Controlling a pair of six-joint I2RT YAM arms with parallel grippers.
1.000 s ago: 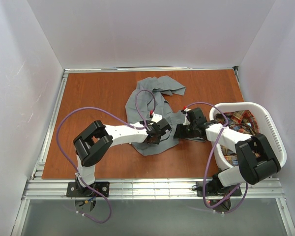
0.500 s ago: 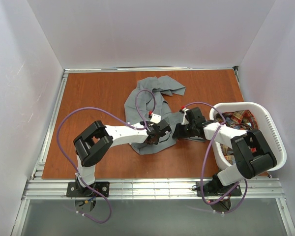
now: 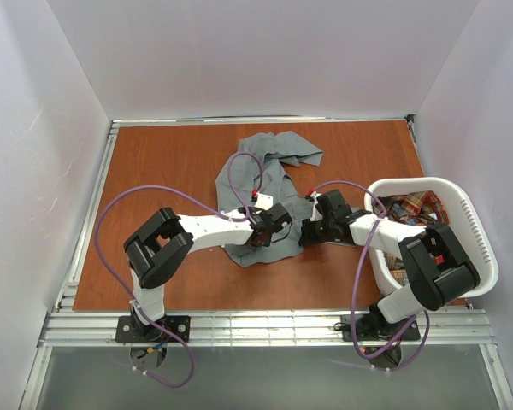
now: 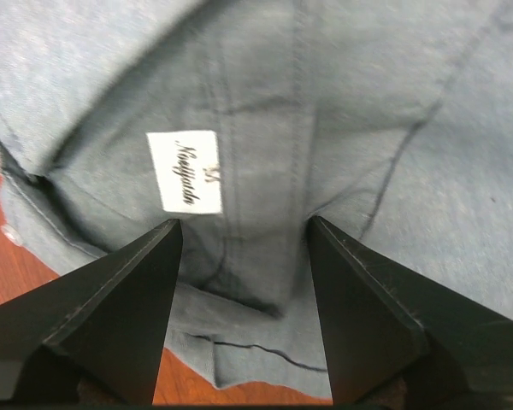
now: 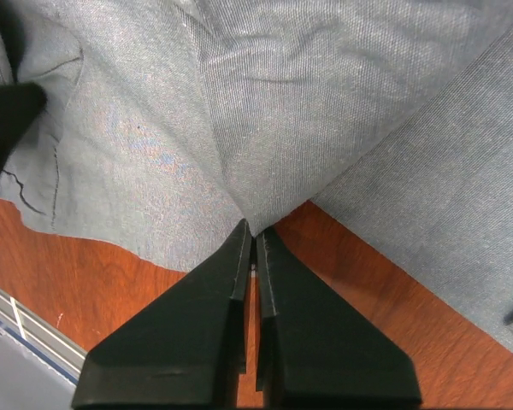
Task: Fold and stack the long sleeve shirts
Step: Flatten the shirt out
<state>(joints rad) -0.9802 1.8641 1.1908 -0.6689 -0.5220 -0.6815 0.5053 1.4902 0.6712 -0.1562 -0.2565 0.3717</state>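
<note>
The grey long sleeve shirt point(image 3: 261, 175) lies crumpled on the table's middle. My left gripper point(image 3: 262, 232) hovers over its near part, open. In the left wrist view its fingers straddle a fold of grey cloth point(image 4: 393, 102) just below the collar's white label point(image 4: 185, 171), with the gripper point(image 4: 244, 248) low over the hem. My right gripper point(image 3: 306, 232) is at the shirt's near right edge. In the right wrist view it point(image 5: 253, 229) is shut on a pinched point of the grey cloth point(image 5: 282, 102). The plaid shirt point(image 3: 417, 207) lies bunched in the basket.
A white slotted laundry basket point(image 3: 427, 182) stands at the right edge, beside my right arm. The brown table point(image 3: 162, 171) is walled in white on three sides. A metal rail point(image 3: 256, 325) runs along the near edge. Purple cables loop over both arms.
My right gripper has closed onto the shirt's edge. Both grippers have shifted a little to the left, the left one staying open over the collar.
</note>
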